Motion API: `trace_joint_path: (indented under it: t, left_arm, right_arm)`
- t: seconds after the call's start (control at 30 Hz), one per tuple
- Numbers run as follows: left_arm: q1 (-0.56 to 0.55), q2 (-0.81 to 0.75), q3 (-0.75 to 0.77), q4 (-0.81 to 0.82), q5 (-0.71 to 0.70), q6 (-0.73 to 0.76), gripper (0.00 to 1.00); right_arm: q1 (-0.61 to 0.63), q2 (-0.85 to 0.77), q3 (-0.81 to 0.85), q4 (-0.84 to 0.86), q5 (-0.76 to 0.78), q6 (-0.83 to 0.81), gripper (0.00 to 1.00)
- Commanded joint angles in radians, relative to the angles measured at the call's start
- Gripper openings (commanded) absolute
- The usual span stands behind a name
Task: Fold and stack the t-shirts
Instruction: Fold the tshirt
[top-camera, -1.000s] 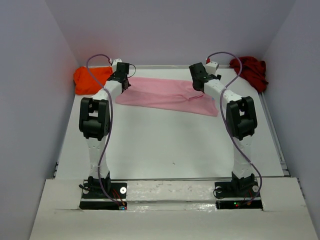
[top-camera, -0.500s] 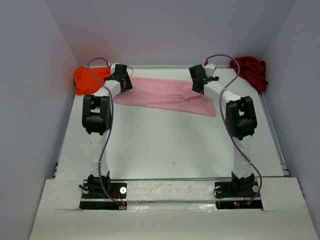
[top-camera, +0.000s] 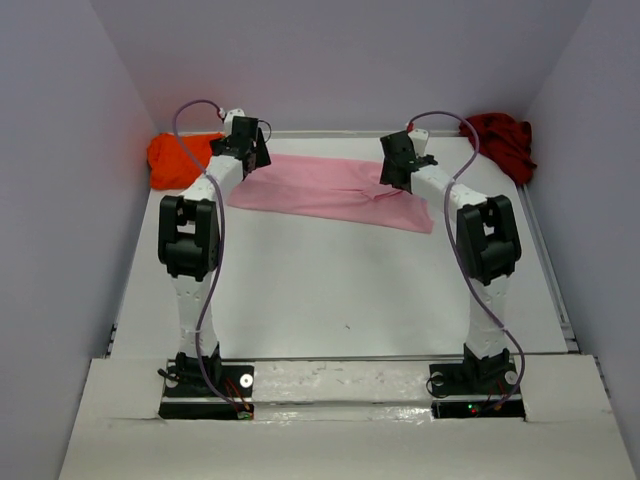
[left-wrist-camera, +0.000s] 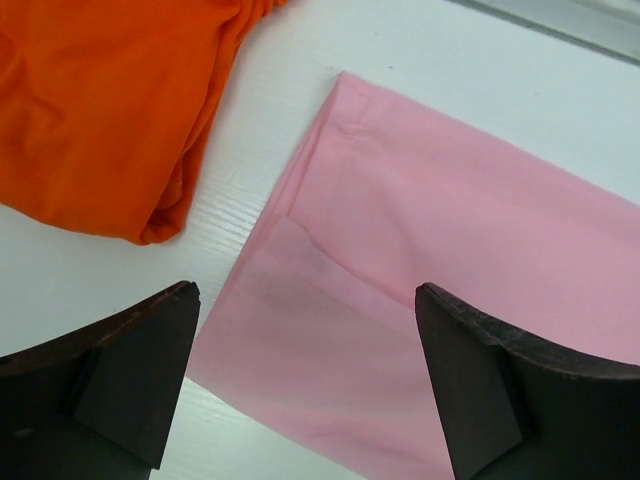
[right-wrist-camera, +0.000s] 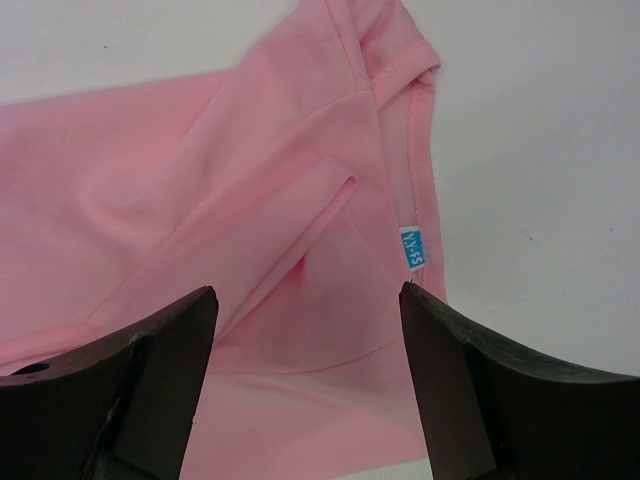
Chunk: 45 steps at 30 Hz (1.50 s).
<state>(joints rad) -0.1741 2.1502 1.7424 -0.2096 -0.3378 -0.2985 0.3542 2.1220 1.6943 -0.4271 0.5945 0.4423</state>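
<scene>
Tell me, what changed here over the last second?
The left gripper opened, let go of the left end of the pink shirt and drew slightly away from it. The right gripper stayed open above the other end. The orange shirt and red shirt lie where they were.

Pink shirt (top-camera: 330, 192): folded flat into a long band across the far bench (top-camera: 330, 290), blue tag (right-wrist-camera: 412, 247) at right end. Orange shirt (top-camera: 178, 160): crumpled, far left, just beside pink's end. Red shirt (top-camera: 500, 140): bunched, far right, apart.
</scene>
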Motion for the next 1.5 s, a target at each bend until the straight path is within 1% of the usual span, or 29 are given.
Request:
trace_joint_path:
  t: [0.0, 0.07, 0.17, 0.23, 0.27, 0.53, 0.67, 0.77, 0.9, 1.17, 1.33, 1.47]
  left_arm:
    - [-0.041, -0.09, 0.045, -0.01, 0.002, 0.036, 0.99]
    - [-0.053, -0.09, 0.051, -0.019, 0.013, 0.041, 0.99]
    - [-0.061, -0.084, 0.049, -0.031, 0.071, 0.041, 0.99]
    - [-0.07, -0.082, 0.034, -0.031, 0.102, 0.035, 0.99]
    - [-0.079, -0.085, -0.007, -0.007, 0.114, 0.029, 0.99]
    - [-0.087, -0.069, -0.058, 0.022, 0.125, 0.024, 0.99]
    - [-0.09, -0.017, -0.02, -0.022, 0.141, 0.035, 0.99]
    - [-0.091, 0.026, 0.011, -0.048, 0.129, 0.039, 0.99]
    - [-0.091, 0.066, 0.026, -0.074, 0.128, 0.038, 0.99]
    - [-0.093, 0.109, 0.062, -0.148, 0.12, 0.039, 0.99]
    - [-0.103, 0.102, 0.017, -0.178, 0.14, 0.015, 0.99]
    - [-0.145, 0.065, -0.038, -0.194, 0.088, 0.012, 0.99]
  right_arm:
    - [0.008, -0.109, -0.054, 0.051, -0.065, 0.027, 0.79]
    - [0.008, -0.119, -0.082, 0.051, -0.085, 0.045, 0.79]
    - [0.008, -0.114, -0.111, 0.045, -0.131, 0.073, 0.79]
    - [0.008, -0.109, -0.119, 0.039, -0.154, 0.091, 0.78]
    - [0.008, -0.085, -0.127, 0.037, -0.182, 0.098, 0.78]
    - [0.008, 0.003, -0.044, 0.019, -0.179, 0.087, 0.78]
    - [0.008, 0.027, -0.021, 0.002, -0.217, 0.107, 0.78]
    - [0.008, 0.045, -0.022, -0.002, -0.229, 0.118, 0.78]
    - [0.008, 0.07, 0.021, -0.039, -0.214, 0.113, 0.78]
    - [0.008, 0.049, 0.027, -0.048, -0.22, 0.119, 0.78]
    - [-0.001, 0.078, 0.064, -0.059, -0.216, 0.101, 0.78]
    - [-0.011, 0.101, 0.105, -0.078, -0.232, 0.105, 0.77]
